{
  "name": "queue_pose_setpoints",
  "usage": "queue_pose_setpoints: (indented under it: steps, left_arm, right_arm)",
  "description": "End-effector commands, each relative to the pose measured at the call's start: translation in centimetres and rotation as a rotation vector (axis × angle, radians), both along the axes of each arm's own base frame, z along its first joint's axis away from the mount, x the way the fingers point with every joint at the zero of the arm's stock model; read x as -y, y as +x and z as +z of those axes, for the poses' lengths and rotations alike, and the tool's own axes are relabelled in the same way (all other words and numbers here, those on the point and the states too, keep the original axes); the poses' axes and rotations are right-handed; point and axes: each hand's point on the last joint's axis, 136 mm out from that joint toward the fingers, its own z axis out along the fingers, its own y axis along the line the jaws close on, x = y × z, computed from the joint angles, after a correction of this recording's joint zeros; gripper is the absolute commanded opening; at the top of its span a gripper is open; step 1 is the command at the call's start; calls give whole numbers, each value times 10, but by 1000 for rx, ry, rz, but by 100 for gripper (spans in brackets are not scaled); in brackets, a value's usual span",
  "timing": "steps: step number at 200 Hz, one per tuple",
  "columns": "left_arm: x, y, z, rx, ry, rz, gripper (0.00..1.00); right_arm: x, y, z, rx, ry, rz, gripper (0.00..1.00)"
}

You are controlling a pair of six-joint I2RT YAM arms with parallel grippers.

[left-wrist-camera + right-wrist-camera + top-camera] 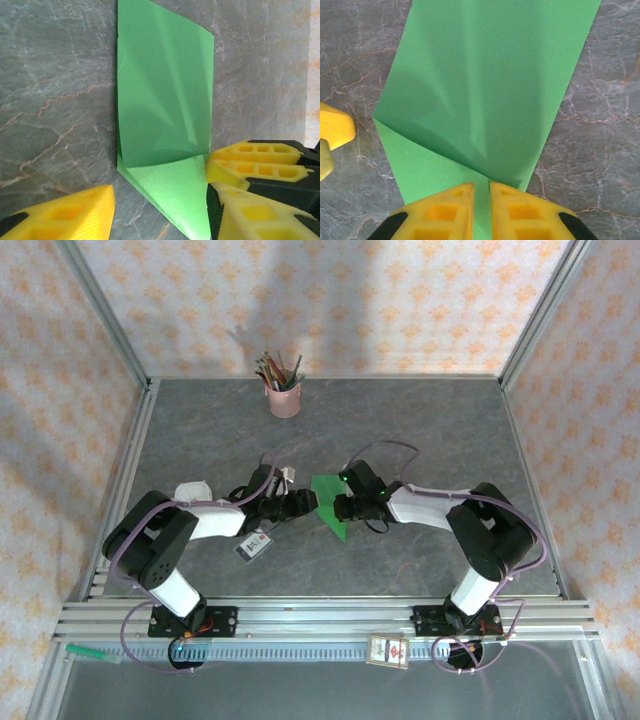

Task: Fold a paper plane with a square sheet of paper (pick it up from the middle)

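My right gripper is pinched nearly closed on the right edge of the square sheet of paper, with green showing in the thin slit between its fingers. My left gripper stands roughly half open and grips nothing, its fingers either side of a folded corner. The sheet lies partly folded mid-tabletop, between my 2 grippers.

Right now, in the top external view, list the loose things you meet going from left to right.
green stick by the near rail → white card → pink cup of pencils → green sheet of paper → labelled box on the near rail
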Motion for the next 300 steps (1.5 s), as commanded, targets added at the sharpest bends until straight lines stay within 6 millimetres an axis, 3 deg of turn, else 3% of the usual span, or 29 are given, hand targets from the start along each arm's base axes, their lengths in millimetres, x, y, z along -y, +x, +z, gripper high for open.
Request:
queue_pose_setpoints:
  steps: [1,52,110,195,274,300]
  left_arm:
    - [7,7,2,-18,-14,2,53]
    - [11,14,-7,-48,6,1,52]
    - [17,19,-1,-38,-30,-11,45]
    - [23,15,-4,-51,-59,-45,26]
    - [18,16,-5,-49,-18,-29,8]
    - [17,16,-5,-56,-23,-15,3]
  right_arm:
    - [6,3,-4,18,-12,-17,15]
    - [13,-1,-12,8,-27,-24,13]
    - [15,-2,-13,7,-33,-28,11]
    - [16,1,-13,13,-41,-30,10]
    - [10,6,-6,25,-35,-11,19]
    - [6,11,9,55,-18,7,26]
